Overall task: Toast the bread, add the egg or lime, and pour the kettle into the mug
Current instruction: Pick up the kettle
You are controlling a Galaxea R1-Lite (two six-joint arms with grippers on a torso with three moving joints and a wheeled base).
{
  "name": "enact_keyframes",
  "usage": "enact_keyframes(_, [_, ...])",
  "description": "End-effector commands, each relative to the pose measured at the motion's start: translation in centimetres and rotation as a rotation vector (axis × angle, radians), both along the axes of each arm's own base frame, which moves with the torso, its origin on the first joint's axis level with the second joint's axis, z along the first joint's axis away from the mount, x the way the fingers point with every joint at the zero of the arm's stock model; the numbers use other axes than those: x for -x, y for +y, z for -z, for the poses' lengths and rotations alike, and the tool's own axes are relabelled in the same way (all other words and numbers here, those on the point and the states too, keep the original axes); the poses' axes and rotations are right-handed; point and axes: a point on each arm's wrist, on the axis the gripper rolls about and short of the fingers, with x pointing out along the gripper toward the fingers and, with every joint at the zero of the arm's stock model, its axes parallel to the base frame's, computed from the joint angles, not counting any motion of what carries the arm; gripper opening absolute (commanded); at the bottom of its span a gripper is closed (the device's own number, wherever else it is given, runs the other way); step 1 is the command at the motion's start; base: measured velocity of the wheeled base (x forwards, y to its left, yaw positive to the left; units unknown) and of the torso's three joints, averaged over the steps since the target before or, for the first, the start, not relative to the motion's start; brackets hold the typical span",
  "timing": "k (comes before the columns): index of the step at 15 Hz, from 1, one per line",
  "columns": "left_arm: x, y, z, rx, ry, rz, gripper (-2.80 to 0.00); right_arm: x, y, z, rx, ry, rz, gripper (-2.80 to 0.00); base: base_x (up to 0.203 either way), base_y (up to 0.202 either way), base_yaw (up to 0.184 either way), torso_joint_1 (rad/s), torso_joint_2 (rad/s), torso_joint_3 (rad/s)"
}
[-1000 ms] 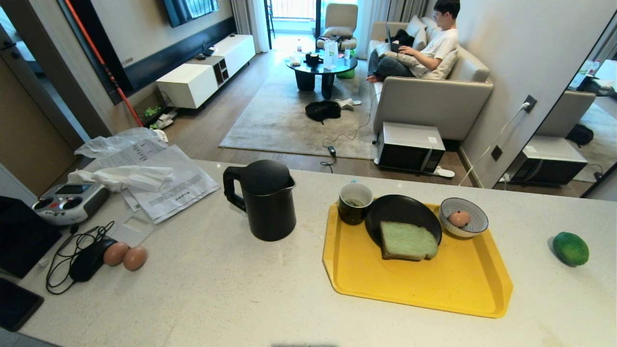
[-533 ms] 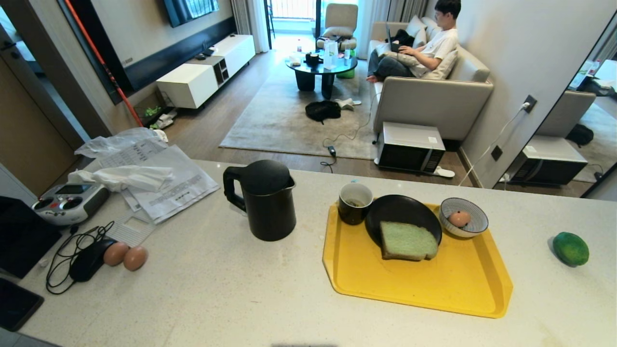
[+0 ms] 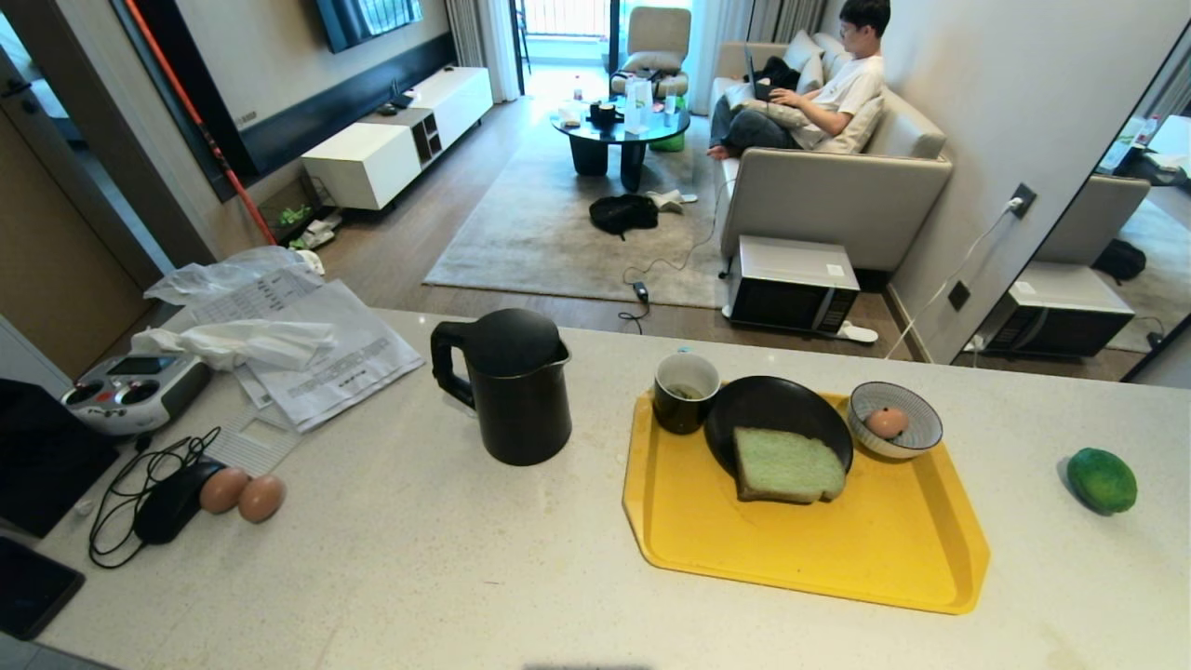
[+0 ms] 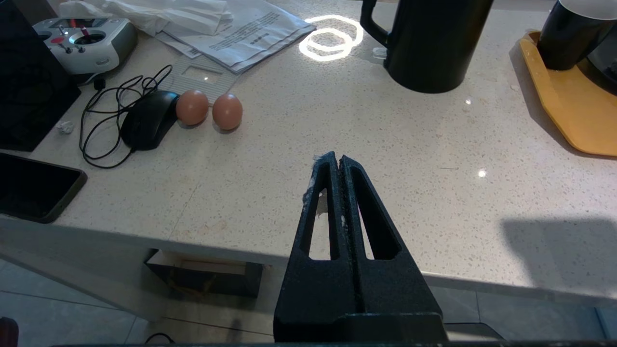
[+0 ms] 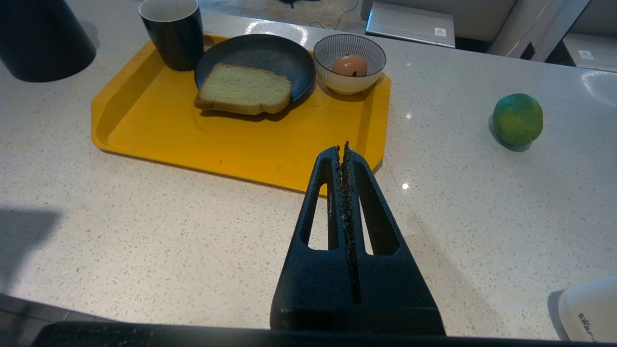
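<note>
On the counter a yellow tray [image 3: 819, 558] carries a black plate [image 3: 772, 409] with the bread [image 3: 787, 465] leaning over its near rim. The black mug [image 3: 686, 393] stands at the tray's far left corner. The egg [image 3: 886, 422] lies in a blue-striped bowl [image 3: 916, 437] at the tray's far right. The lime [image 3: 1102, 480] rests on the counter right of the tray, the black kettle [image 3: 512, 386] left of it. My left gripper [image 4: 336, 159] hangs shut and empty over the counter's near edge. My right gripper [image 5: 342, 147] is shut and empty, short of the tray's near right corner [image 5: 371, 159].
Two brown eggs [image 3: 244, 493] lie by a black mouse [image 3: 172, 502] and cable at the left. Papers [image 3: 316, 358], a remote controller [image 3: 135, 391] and a dark phone [image 3: 28, 586] crowd the left end. A white appliance corner [image 5: 590, 303] sits near right. A person sits on a sofa beyond.
</note>
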Motion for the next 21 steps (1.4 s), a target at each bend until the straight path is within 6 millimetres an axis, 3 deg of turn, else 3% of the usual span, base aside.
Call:
enact_keyframes(1, [0.0,0.0,-0.02,0.0,0.0,0.0,-2.8,-0.04,0.0,0.03,0.0,0.005,-0.001,-2.8,0.0,0.0,0.0,0.0,0.0,0.0])
enact_keyframes(21, [0.0,0.0,-0.02,-0.003,0.0,0.0,-2.8,-0.03,0.0,0.01,0.0,0.004,-0.001,-2.8,0.0,0.0,0.0,0.0,0.0,0.0])
